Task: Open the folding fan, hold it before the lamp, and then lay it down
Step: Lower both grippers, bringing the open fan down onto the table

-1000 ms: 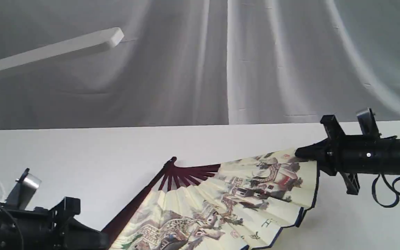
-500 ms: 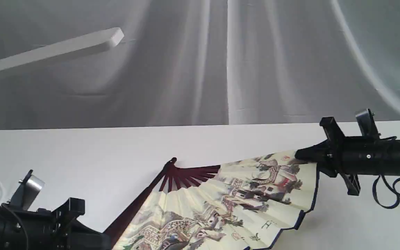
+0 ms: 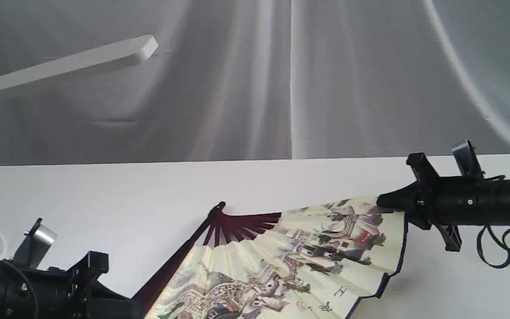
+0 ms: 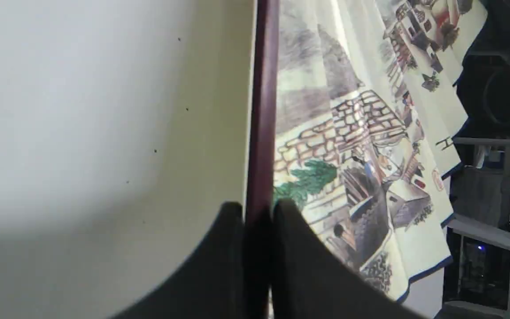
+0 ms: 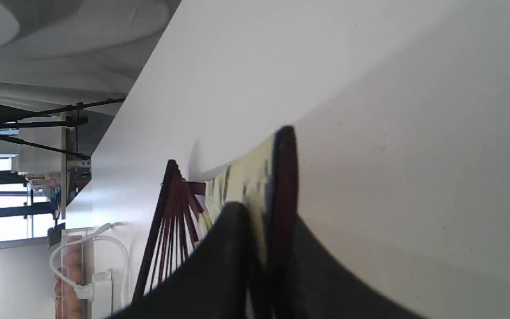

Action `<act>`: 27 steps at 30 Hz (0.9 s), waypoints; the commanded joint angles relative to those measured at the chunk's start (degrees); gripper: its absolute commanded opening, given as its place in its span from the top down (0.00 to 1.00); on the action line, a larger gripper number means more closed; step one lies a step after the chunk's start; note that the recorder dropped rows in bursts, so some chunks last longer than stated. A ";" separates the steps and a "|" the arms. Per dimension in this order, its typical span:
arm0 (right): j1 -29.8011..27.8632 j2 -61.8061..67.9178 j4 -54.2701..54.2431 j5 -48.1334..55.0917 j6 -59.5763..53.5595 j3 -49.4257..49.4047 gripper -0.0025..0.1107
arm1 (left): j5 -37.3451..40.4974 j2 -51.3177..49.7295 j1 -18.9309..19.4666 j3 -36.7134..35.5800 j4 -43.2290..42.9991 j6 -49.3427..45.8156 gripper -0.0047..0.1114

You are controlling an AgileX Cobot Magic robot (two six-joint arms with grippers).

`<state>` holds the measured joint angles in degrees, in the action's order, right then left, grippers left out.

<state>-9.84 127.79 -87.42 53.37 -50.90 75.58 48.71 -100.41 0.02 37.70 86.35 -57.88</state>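
The left hand [image 4: 258, 210] is clenched on one dark red outer rib [image 4: 261, 110] of the folding fan [image 3: 290, 257]. Its two black fingers press that rib from both sides. Only the left wrist view shows this well; in the exterior view the left hand [image 3: 136, 305] sits at the bottom edge and its tips are hard to see.

The right hand [image 5: 266, 217] is clenched on the other outer rib [image 5: 283, 177]. The right wrist view sees the fan from its edge, with the thin ribs [image 5: 173, 204] spreading from the pin. In the exterior view the right hand [image 3: 381, 201] holds the fan's far right corner.

The fan is wide open between the two hands, low over the white table [image 3: 148, 190]. Whether it touches the table cannot be told.

The left wrist view shows a green tree [image 4: 310, 179], a stone wall and houses. Black characters [image 3: 342, 290] stand near the blue edge, too small to read.

Only the exterior view shows the lamp [image 3: 73, 66], high on the left, well apart from the fan.
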 commanded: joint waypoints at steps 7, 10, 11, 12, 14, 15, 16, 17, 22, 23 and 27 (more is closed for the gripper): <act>0.13 -0.11 7.34 -3.17 -2.76 -0.43 0.98 | -1.04 0.17 -0.60 -0.02 7.83 -3.45 0.96; 0.13 -0.11 7.10 -4.03 -2.76 -0.43 0.98 | -2.18 0.17 -0.70 -0.02 9.78 -4.97 0.96; 0.13 -0.11 6.75 -4.86 -2.76 -0.43 0.98 | -2.57 0.17 -0.70 -0.02 10.54 -4.97 0.96; 0.13 -0.11 6.49 -5.46 -2.76 -0.43 0.98 | -2.66 0.17 -0.70 -0.02 11.30 -5.30 0.96; 0.13 -0.11 5.30 -5.64 -2.76 -0.43 0.98 | -2.33 0.17 -0.70 -0.02 12.39 -7.01 0.96; 0.13 -0.11 4.72 -5.37 -2.76 -0.43 0.98 | -2.21 0.17 -0.70 -0.02 12.39 -7.79 0.96; 0.13 -0.11 3.90 -4.81 -3.01 -0.43 0.98 | -2.06 0.17 -0.70 -0.02 12.39 -8.67 0.96; 0.13 -0.11 3.03 -4.49 -3.93 -0.43 0.98 | -2.33 0.17 -0.82 -0.02 12.42 -9.52 0.96; 0.13 -0.11 -0.80 -6.53 -6.07 -0.43 0.98 | -5.56 0.17 -1.94 0.42 13.59 -13.08 0.96; 0.13 -0.11 -1.56 -6.93 -6.81 -0.43 0.98 | -6.59 0.17 -2.45 0.62 13.59 -13.20 0.96; 0.13 0.53 -5.74 -7.49 -7.76 -0.43 0.98 | -8.62 0.17 -4.72 2.78 13.59 -13.79 0.96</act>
<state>-9.74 128.00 -94.11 48.79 -55.52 75.58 42.27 -100.50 -3.72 39.19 99.56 -68.63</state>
